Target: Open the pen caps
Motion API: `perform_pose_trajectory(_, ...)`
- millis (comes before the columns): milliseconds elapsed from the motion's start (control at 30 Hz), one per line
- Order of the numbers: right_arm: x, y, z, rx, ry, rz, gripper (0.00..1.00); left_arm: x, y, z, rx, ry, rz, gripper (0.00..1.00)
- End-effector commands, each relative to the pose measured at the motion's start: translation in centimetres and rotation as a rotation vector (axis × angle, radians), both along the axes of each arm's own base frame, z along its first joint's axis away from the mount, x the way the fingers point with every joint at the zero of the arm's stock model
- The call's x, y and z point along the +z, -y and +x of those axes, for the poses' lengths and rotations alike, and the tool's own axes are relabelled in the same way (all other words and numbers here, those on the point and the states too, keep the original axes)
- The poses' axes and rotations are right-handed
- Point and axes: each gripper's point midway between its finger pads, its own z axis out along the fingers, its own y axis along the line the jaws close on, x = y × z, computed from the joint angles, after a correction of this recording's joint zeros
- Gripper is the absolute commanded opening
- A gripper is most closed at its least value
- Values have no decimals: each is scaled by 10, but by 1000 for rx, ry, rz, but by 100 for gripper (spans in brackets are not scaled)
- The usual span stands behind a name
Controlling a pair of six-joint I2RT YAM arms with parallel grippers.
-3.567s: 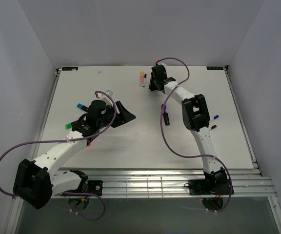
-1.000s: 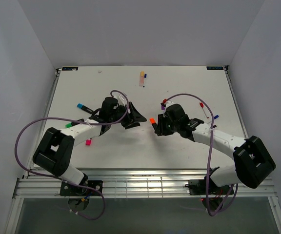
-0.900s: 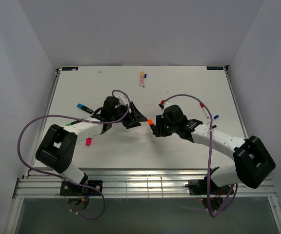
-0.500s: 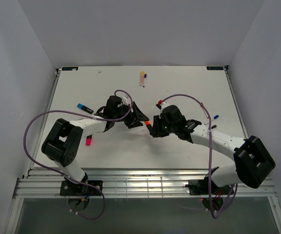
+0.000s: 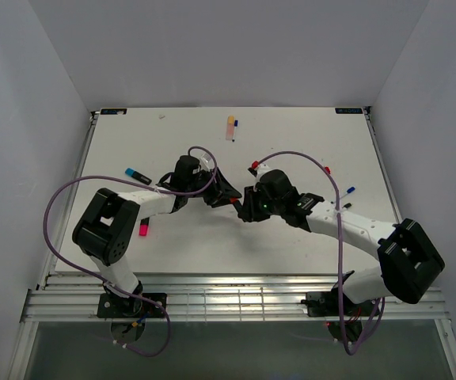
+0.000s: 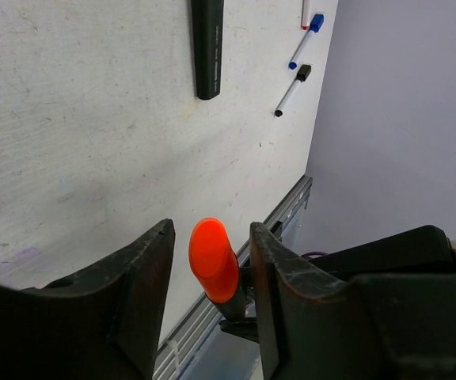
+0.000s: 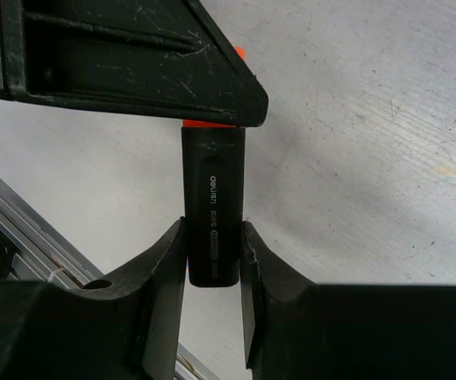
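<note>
While right gripper [image 7: 212, 237] clamps black barrel [image 7: 213, 198], orange cap [image 6: 214, 260] sits on barrel's far end, above tabletop [image 6: 70, 119], between parted fingers of left gripper [image 6: 210, 237], gap showing one side. Cap: light, rigid, smooth plastic, likely snug friction fit. Grip cap's sides squarely, pull straight along barrel.

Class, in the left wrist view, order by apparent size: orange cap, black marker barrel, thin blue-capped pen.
Black plastic marker barrel and stubby orange plastic cap: look alike; the cap is nearer.
Smallest: thin white blue-capped pen.
</note>
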Motion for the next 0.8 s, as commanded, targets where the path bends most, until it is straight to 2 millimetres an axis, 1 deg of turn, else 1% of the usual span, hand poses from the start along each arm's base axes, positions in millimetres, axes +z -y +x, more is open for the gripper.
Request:
perform_pose_trajectory(0, 22, -16, 11, 21, 60, 50, 8, 22, 6, 5, -20, 57, -42, 50)
perform_pose_trajectory(33, 22, -17, 11, 23, 59, 51, 8, 23, 6, 5, -19, 59, -44, 47)
perform_pose_trajectory(100, 20, -16, 10, 25, 56, 46, 8, 22, 6, 5, -20, 60, -44, 44)
perform_pose_trajectory(200, 18, -17, 9, 28, 56, 44, 8, 21, 6, 5, -21, 58, -44, 35)
perform_pose_trajectory(333, 14, -16, 9, 29, 54, 32, 8, 21, 7, 5, -24, 57, -47, 20)
perform_pose_trajectory(367, 14, -16, 9, 29, 57, 31, 8, 21, 7, 5, -24, 57, -48, 12)
perform_pose_trajectory(400, 15, -16, 10, 30, 59, 32, 12, 20, 7, 4, -25, 54, -48, 8)
perform_pose_trajectory(467, 15, -17, 12, 34, 66, 28, 24, 21, 7, 3, -27, 54, -50, 0)
perform_pose_trajectory(500, 15, -18, 12, 38, 66, 29, 38, 20, 6, 3, -27, 52, -49, 0)
perform_pose_trajectory(600, 17, -23, 16, 47, 75, 30, 60, 23, 6, 1, -29, 54, -54, 0)
perform_pose_trajectory(667, 18, -26, 21, 44, 76, 27, 61, 25, 5, -1, -30, 62, -57, 0)
perform_pose_trajectory(733, 12, -29, 23, 47, 64, 18, 60, 27, 4, -2, -28, 65, -57, 0)
perform_pose_trajectory(767, 15, -32, 25, 49, 65, 23, 59, 28, 4, -2, -28, 67, -58, 0)
